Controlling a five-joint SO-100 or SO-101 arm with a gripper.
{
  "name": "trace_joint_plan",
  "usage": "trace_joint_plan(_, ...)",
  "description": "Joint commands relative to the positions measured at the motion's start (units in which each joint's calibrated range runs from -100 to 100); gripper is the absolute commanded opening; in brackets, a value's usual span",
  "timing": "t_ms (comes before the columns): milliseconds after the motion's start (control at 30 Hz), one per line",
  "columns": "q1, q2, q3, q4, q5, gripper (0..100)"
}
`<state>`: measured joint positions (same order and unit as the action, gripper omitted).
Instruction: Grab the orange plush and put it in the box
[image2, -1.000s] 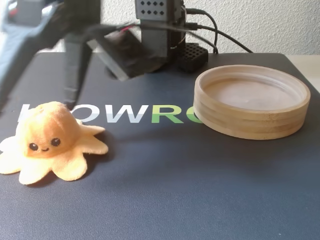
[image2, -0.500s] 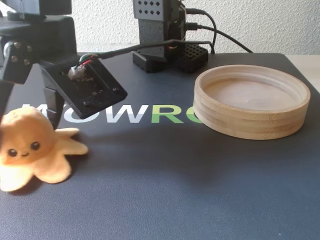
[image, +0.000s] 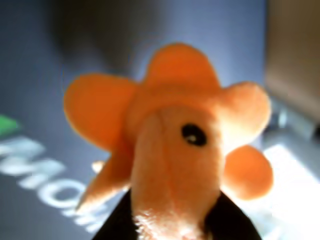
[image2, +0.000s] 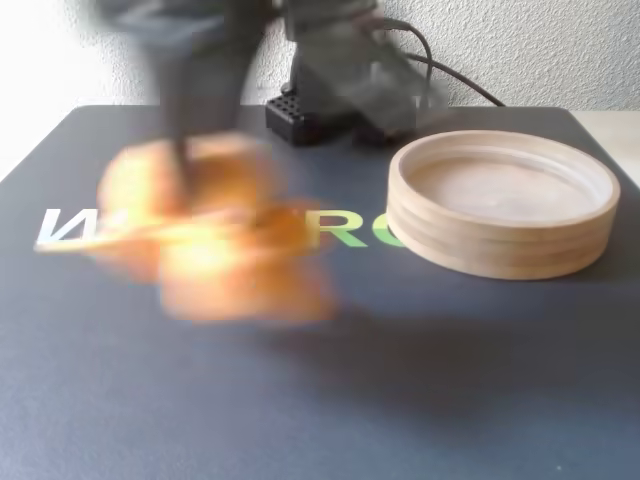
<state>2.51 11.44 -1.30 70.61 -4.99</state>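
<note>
Wrist view – fuzzy rounded orange plush (image: 175, 150) pinched between dark fingers (image: 227, 220).

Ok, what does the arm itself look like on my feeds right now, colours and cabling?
In the fixed view the arm is a motion-blurred dark grey shape on a black base, with black cables trailing right behind it. In the wrist view only the gripper shows, as black fingers at the bottom edge. No markings are readable.

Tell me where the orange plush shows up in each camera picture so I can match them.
Wrist view: the orange plush fills the centre, close up, one black eye visible, held at the bottom edge by the dark hand.
Fixed view: a motion-blurred orange shape left of centre, left of the box.
Shared landmark: the pale lettering on the dark mat.
</note>
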Motion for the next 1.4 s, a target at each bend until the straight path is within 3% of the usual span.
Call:
trace_joint_plan(0,-12.6,-8.1,-3.0,4.2,-4.4,1)
trace_joint_plan(167,-26.5,-16.1,2.4,8.3,-11.5,1)
trace_joint_plan(333,-31.5,-26.2,15.0,6.7,-14.0,1)
trace_joint_plan(700,-29.9,-42.9,38.9,1.0,-13.9,1)
trace_joint_plan(1167,-35.4,-53.8,52.2,-3.2,-17.6,1)
trace_joint_plan(1267,-35.6,-54.2,52.3,-3.4,-17.7,8)
trace_joint_plan(1367,-36.8,-54.5,52.3,-3.1,-17.8,23)
